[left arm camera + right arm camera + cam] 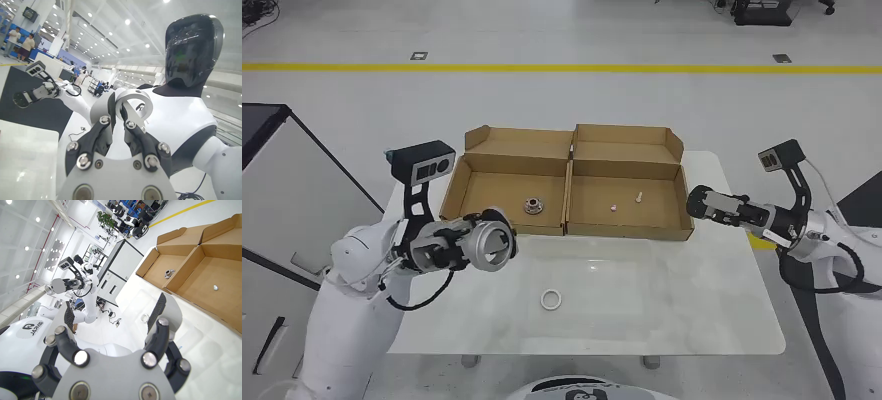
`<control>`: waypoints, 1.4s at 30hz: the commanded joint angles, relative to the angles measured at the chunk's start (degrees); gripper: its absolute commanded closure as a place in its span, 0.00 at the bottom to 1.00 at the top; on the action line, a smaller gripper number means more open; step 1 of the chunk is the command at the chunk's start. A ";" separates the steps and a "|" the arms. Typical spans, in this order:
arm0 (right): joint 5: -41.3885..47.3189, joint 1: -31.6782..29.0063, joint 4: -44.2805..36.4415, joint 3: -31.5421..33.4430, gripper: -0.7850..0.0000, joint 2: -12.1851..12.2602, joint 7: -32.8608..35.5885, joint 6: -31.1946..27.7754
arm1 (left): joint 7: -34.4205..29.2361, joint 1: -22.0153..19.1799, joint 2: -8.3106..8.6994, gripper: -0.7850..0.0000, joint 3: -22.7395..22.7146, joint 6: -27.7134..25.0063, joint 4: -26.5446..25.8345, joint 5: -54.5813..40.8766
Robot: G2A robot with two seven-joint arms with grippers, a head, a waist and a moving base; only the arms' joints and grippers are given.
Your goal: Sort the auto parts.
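My left gripper is shut on a large silver metal ring, held in the air over the table's left side, just in front of the left cardboard box. That box holds a metal flanged hub. The right cardboard box holds two small white parts. A small white ring lies on the white table toward the front. My right gripper stands open and empty at the right box's outer corner.
Both boxes sit side by side at the table's back, flaps open. A dark-framed white cabinet stands left of the table. A yellow floor line runs behind.
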 commanded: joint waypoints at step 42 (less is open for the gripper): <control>0.00 0.00 0.00 0.00 0.00 0.00 0.00 0.00 | -2.88 1.15 -1.73 1.00 -2.43 0.96 2.57 -17.54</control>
